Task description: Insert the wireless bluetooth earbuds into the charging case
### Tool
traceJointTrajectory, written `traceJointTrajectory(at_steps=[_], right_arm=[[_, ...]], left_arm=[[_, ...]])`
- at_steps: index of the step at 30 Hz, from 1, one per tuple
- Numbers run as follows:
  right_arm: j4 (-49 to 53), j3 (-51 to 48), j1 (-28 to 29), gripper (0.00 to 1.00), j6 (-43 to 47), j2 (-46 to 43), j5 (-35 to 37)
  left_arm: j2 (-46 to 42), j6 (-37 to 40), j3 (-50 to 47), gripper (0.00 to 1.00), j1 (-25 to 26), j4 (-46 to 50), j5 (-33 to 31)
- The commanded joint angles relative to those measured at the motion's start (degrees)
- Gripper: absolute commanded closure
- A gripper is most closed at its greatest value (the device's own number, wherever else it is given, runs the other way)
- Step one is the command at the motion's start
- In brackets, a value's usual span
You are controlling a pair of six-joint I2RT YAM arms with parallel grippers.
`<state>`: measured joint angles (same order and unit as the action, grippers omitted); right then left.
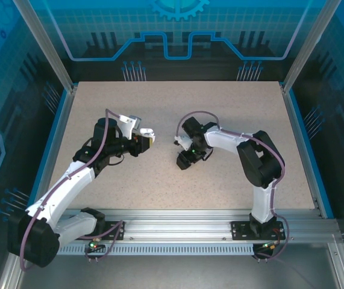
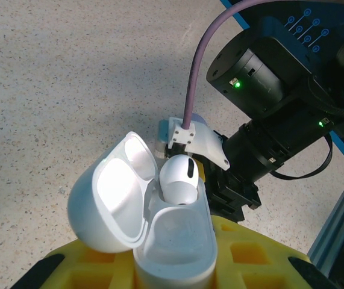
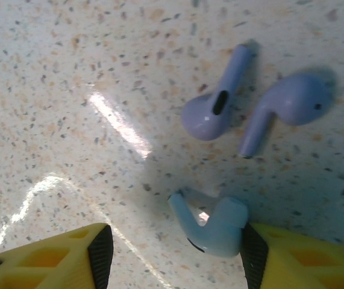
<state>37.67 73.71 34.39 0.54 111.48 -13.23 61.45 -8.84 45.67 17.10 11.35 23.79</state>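
Overhead, centre-left: left hand (image 1: 143,141) clamped on the white charging case (image 2: 175,241). The lid is tipped open to the left, and one white earbud (image 2: 179,180) stands head-up in a well, possibly not flush. Centre: right hand (image 3: 176,257), jaws apart, hovers over the speckled surface (image 3: 69,90). Between its pads, close against the right one, lies a pale blue earbud (image 3: 211,232); two lavender earbuds (image 3: 211,111) lie side by side at upper right. Step: picking the next bud. Next, I judge: centre, close gently. It looks glossy and tiny and may slip.

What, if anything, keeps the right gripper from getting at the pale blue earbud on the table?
Probably nothing, so yes: the right gripper hangs open over the pale blue earbud, which lies between its fingers, apart from both lavender earbuds.
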Motion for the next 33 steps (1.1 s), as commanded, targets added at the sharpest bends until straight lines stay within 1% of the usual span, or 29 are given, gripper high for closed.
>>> traceJointTrajectory(at_steps=[1, 8, 11, 15, 17, 24, 33], right_arm=[[2.2, -0.8, 1.3, 0.4, 0.9, -0.2, -2.6], [2.1, -3.0, 2.4, 0.41, -0.3, -2.6, -2.4], [1.3, -3.6, 2.5, 0.41, -0.7, -3.8, 0.3], [-0.5, -4.1, 2.6, 0.4, 0.5, -5.6, 6.4], [-0.9, -3.9, 2.4, 0.37, 2.3, -6.0, 8.6], [0.8, -0.1, 3.4, 0.31, 8.9, -2.7, 4.9], [1.5, 2.9, 4.5, 0.3, 11.1, 1.4, 8.2]], left_arm=[[0.2, 1.3, 2.6, 0.91, 0.3, 0.3, 0.1], [0.0, 1.1, 2.5, 0.91, 0.4, 0.2, 0.3], [-0.1, 0.9, 2.5, 0.92, 0.4, 0.2, 0.3], [-0.5, 1.0, 2.3, 0.91, 0.4, 0.4, 0.3], [-0.6, 1.0, 2.4, 0.91, 0.4, 0.5, 0.3], [-0.7, 1.0, 2.2, 0.91, 0.4, 0.6, 0.1], [-0.5, 1.2, 2.3, 0.91, 0.4, 0.9, -0.3]])
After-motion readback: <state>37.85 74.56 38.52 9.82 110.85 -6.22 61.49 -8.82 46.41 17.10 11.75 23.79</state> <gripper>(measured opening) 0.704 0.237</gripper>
